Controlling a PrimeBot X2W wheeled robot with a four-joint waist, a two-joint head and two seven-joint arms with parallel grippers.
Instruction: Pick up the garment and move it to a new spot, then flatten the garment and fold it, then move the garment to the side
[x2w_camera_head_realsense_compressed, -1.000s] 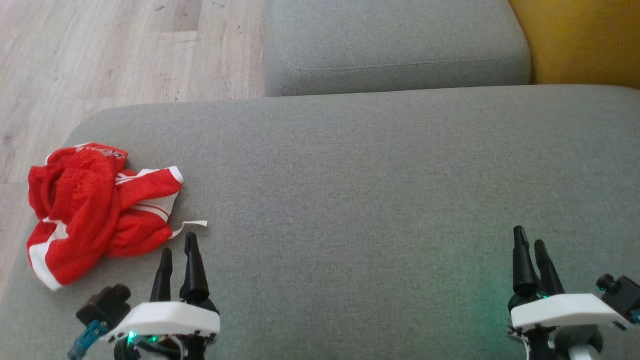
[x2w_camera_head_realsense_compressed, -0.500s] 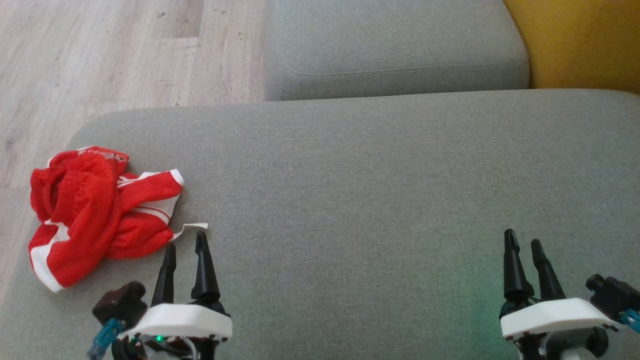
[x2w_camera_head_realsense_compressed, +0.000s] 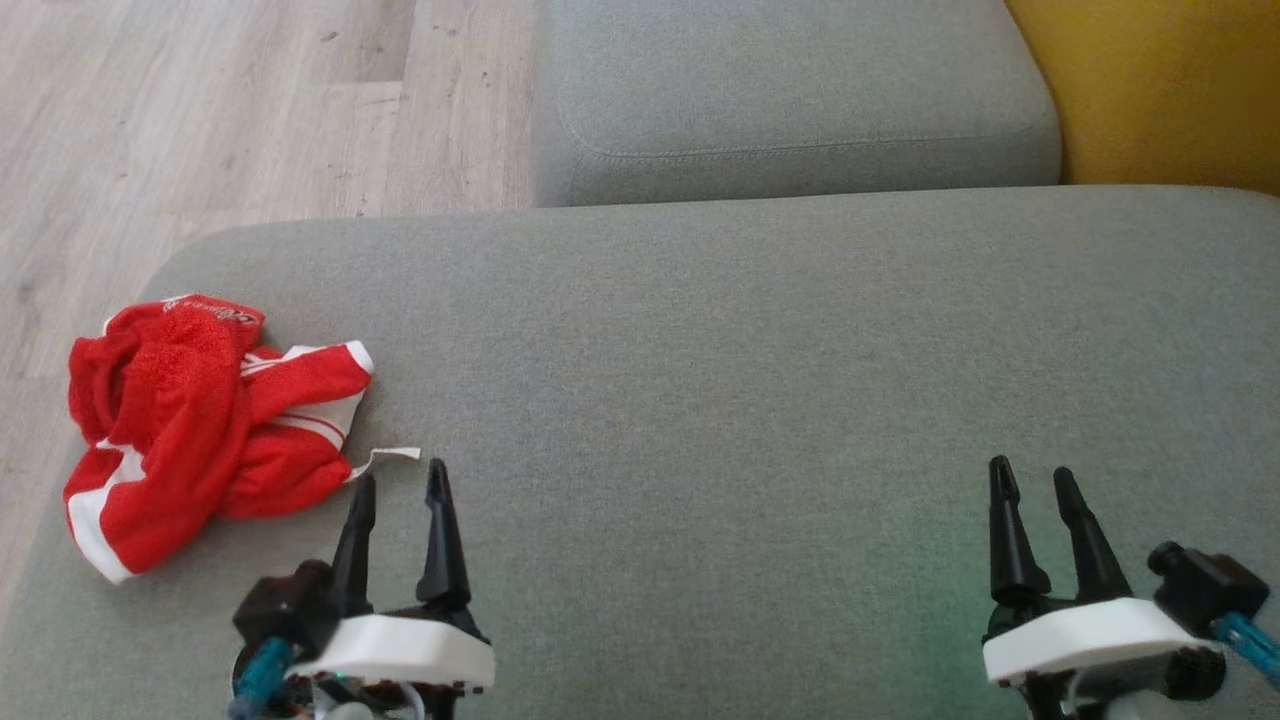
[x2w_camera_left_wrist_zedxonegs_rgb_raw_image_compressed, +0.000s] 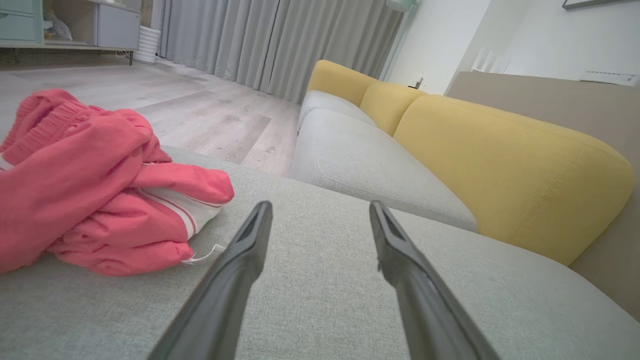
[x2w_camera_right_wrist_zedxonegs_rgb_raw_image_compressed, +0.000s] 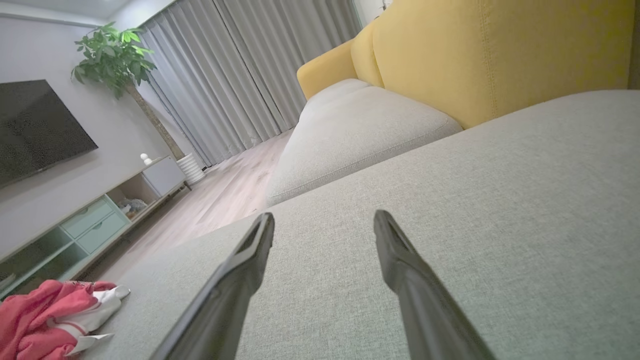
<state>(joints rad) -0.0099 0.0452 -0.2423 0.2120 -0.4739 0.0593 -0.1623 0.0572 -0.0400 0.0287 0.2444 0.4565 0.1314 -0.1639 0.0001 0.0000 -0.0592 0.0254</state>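
Leftward, crumpled garment (x2w_camera_left_wrist_zedxonegs_rgb_raw_image_compressed: 90, 190) runs off-frame.

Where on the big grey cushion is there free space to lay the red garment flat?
The wide middle of the grey cushion is bare, between the left tool and the right tool, up to the far seat cushion. Crowded only at the left edge, where the crumpled garment lies beside the left tool.
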